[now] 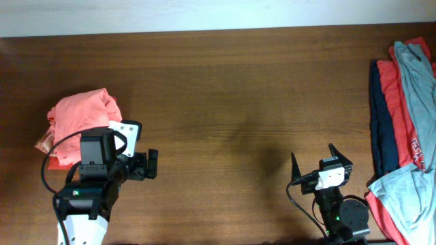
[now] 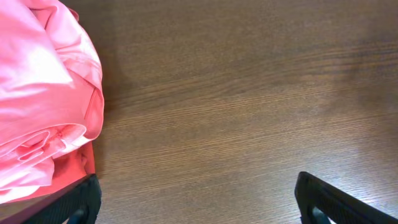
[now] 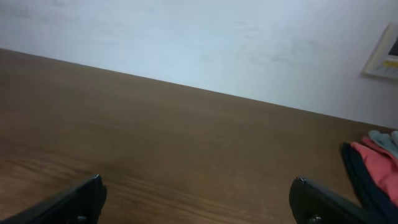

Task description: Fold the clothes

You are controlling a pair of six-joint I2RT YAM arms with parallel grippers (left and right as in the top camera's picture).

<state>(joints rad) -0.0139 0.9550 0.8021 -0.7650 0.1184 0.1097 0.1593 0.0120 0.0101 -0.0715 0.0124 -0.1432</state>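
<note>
A salmon-pink shirt [image 1: 80, 121] lies bunched in a bundle at the table's left side; it also fills the left edge of the left wrist view [image 2: 43, 93]. My left gripper [image 1: 138, 162] is open and empty just right of and in front of the bundle, its left finger beside the cloth [image 2: 199, 205]. A pile of shirts lies at the right edge: navy [image 1: 383, 133], red [image 1: 394, 95] and grey-blue [image 1: 417, 78]. My right gripper [image 1: 317, 162] is open and empty near the front edge, left of that pile [image 3: 199, 202].
Another grey-blue shirt [image 1: 403, 194] lies at the front right over the red cloth. White lettering [image 1: 415, 151] shows on a red shirt in the pile. The pile's edge shows in the right wrist view [image 3: 373, 165]. The brown wooden table [image 1: 238, 102] meets a pale wall at the back.
</note>
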